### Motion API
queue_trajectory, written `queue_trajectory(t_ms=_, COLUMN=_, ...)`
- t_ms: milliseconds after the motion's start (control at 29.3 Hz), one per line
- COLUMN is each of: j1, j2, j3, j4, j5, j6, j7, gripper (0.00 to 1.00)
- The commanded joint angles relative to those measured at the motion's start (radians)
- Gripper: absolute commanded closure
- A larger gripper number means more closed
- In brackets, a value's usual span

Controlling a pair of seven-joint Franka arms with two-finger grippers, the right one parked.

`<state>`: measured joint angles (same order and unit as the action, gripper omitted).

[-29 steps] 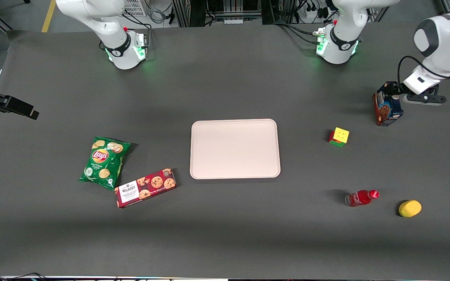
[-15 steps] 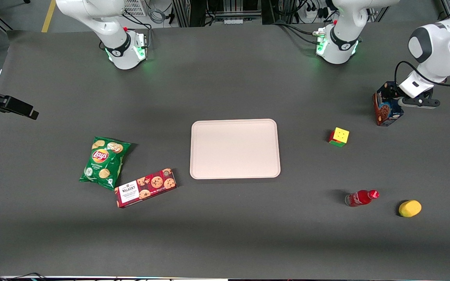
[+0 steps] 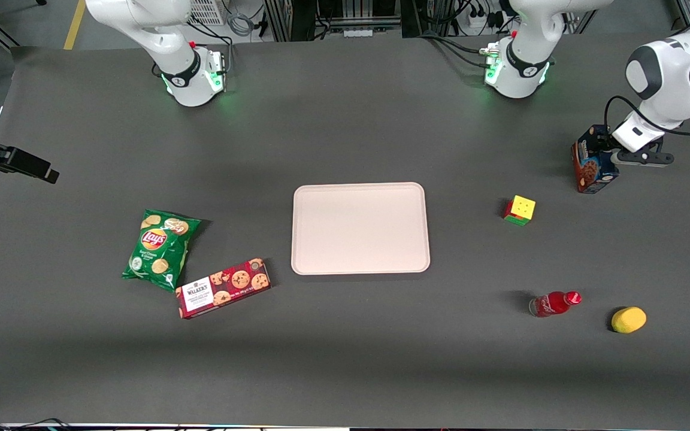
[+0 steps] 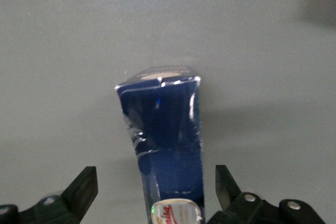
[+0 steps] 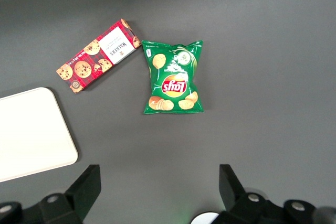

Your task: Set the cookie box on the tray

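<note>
From the front, I start at the tray (image 3: 360,228), flat mid-bench with nothing on it. Toward the working arm's end of the bench stands the box (image 3: 593,163), upright, well apart from the tray, with a cube (image 3: 520,210) on the bench between the two.

My end effector (image 3: 607,145) sits at the box's upper part. In the wrist view the box (image 4: 167,145) runs lengthwise straight away from the end effector (image 4: 156,192), centred between the fingers (image 4: 84,188), which are spread wide with clear bench showing on either side of the carton. So I judge nothing is gripped yet.

The box's narrow width lies across the gap; its long axis is vertical. Closing squarely should catch it, though a tall carton may tip if one finger lands first.
</note>
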<state>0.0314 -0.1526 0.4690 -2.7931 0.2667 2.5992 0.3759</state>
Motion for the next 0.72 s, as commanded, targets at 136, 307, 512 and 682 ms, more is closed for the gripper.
queue_trajectory(t_ms=136, j1=0.002, j2=-0.024, j3=0.005, j4=-0.006, j5=-0.066, j6=-0.071, j7=-0.006, gripper=0.67)
queue_trajectory(t_ms=307, j1=0.001, j2=-0.024, j3=0.005, j4=-0.005, j5=-0.066, j6=-0.073, j7=-0.008, gripper=0.9)
queue_trajectory(t_ms=512, j1=-0.007, j2=-0.022, j3=0.002, j4=0.059, j5=-0.069, j6=-0.148, j7=-0.008, gripper=0.92)
queue_trajectory(t_ms=682, j1=-0.027, j2=-0.024, j3=-0.016, j4=0.252, j5=-0.109, j6=-0.419, j7=0.0, gripper=0.92)
